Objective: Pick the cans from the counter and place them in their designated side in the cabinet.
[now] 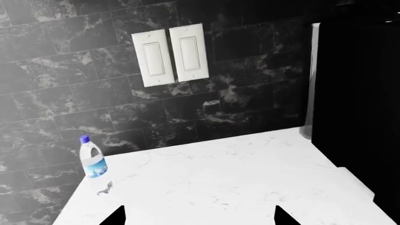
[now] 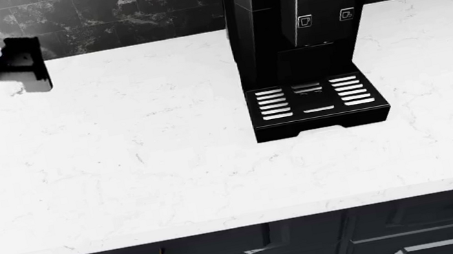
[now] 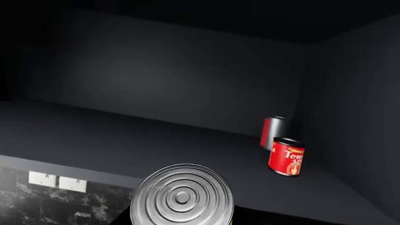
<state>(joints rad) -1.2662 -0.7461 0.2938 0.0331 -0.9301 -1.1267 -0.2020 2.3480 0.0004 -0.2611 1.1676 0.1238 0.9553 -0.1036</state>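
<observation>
Two cans (image 3: 285,154) near cabinet (image 3: 125,140) wall.

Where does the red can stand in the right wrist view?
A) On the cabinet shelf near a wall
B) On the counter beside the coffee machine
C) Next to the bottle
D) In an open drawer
A: the red can stands upright on the dark shelf, close to the cabinet's side wall.

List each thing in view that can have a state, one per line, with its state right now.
Water bottle: upright on the counter, capped.
Red can: upright on the cabinet shelf.
Grey-lidded can: close under the right wrist camera; grip hidden.
Left gripper: open, empty.
Wall switches: position unclear.
</observation>
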